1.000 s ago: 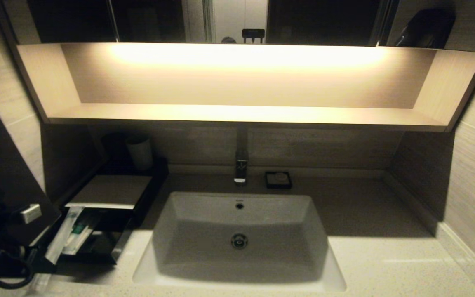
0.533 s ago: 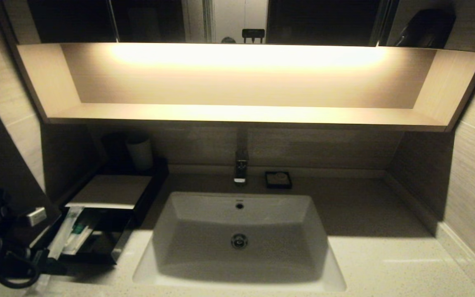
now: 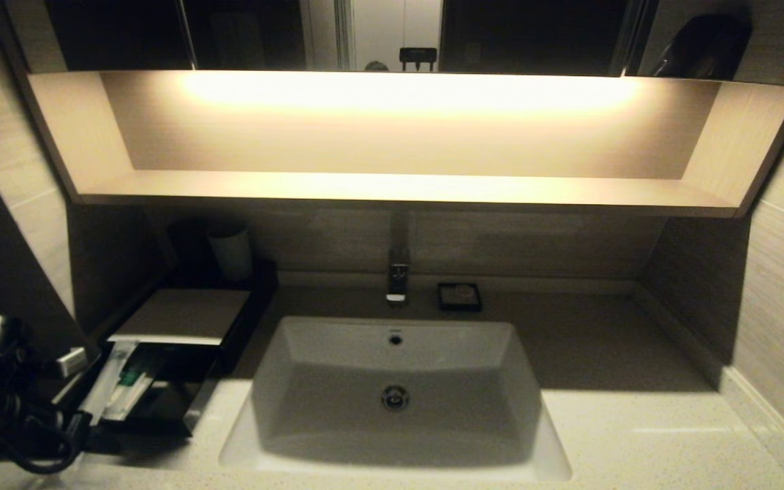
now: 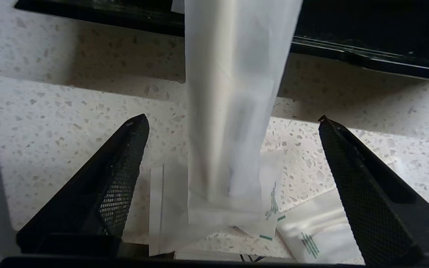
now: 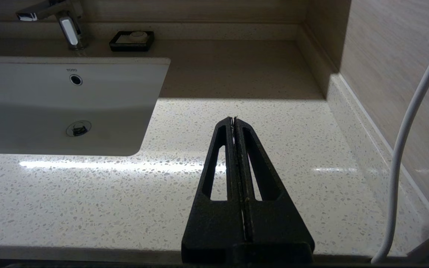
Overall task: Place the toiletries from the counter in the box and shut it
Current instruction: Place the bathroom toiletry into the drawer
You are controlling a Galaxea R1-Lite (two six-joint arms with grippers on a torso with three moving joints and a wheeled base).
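Fingers [image 4: 125,167] of left gripper [image 4: 233,123] spread wide around wrapped stick [image 4: 233,111], not pinching; right gripper [image 5: 234,119] shut above counter [image 5: 88,193].

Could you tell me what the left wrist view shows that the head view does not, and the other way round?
Only the left wrist view shows the left hand open over a long clear-wrapped packet, with green-marked sachets lying on the counter.

Only the head view shows the basin, the tap, the cup, the lit shelf and packets inside the drawer.

Both show the speckled counter and the black box.
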